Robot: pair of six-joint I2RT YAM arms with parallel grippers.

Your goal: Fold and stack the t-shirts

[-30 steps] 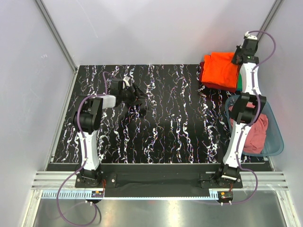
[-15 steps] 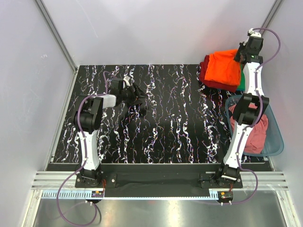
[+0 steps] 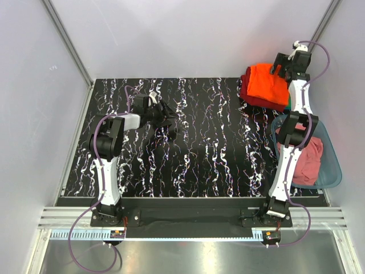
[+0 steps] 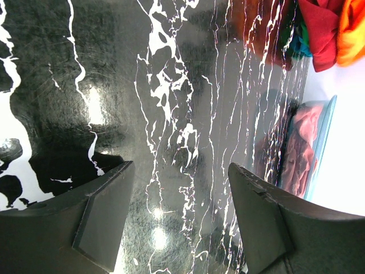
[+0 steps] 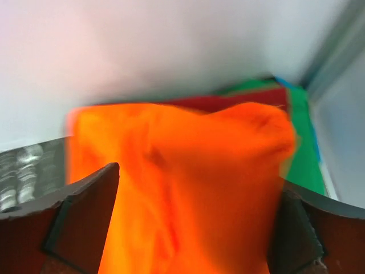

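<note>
At far R corner of table [image 3: 217,142], stack so far = orange shirt [image 3: 268,83] on top, dark red shirt [image 3: 251,98] under it, green shirt [image 5: 305,160] at bottom. All look folded, tho orange one is a bit rumpled at its edge. R gripper [image 5: 191,217] sits right over orange shirt, jaws wide apart w/ cloth between them, not pinching it as far as I can tell. L gripper [image 4: 177,211] hangs low over mid-left of table, jaws apart, nothing in them.

Judgement: 3 shirts done, 1 left. Only container = blue-grey plastic tub [image 3: 332,149] at R edge, just on near side of stack. It holds pink shirt [image 3: 311,162], bunched up & unfolded; nothing else visible inside. That one needs pulling out, folding & adding on top.
</note>
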